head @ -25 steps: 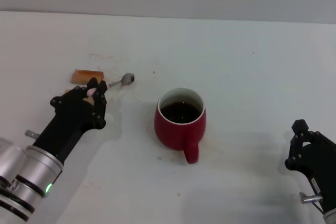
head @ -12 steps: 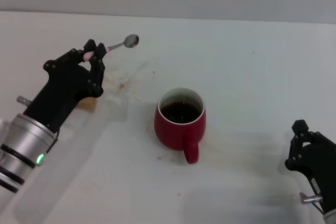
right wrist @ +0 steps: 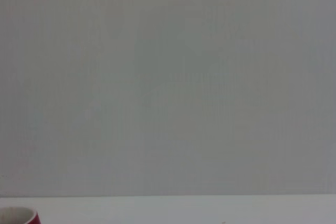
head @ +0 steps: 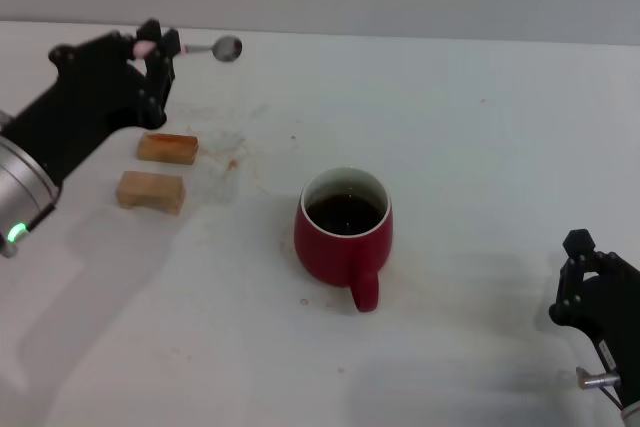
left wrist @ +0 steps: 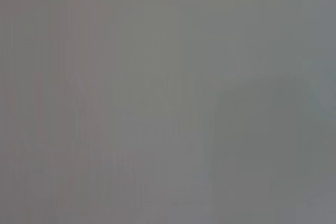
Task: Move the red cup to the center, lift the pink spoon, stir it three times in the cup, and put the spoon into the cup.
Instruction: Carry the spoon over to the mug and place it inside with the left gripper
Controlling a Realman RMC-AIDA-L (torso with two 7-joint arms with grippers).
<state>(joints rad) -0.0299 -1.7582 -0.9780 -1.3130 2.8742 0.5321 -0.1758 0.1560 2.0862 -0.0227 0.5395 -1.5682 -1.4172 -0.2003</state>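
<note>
I have the left tool [head: 152, 45] clamped on the pink spoon [head: 200, 48], raised near the table's far left corner; the red cup [head: 343, 237] sits mid-table. Lifting looks done; next I judge the bowl must travel over the cup and dip. The right tool [head: 590, 277] idles at the near right corner; it is shut and empty.

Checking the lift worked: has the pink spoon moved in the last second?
Yes. The pink spoon, held by the left gripper, has risen off the table, up and away from the wooden blocks.

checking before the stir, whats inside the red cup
Dark liquid fills the red cup below its white inner wall. No spoon is in it; the pink spoon is held by the left gripper. The bottom is hidden.
</note>
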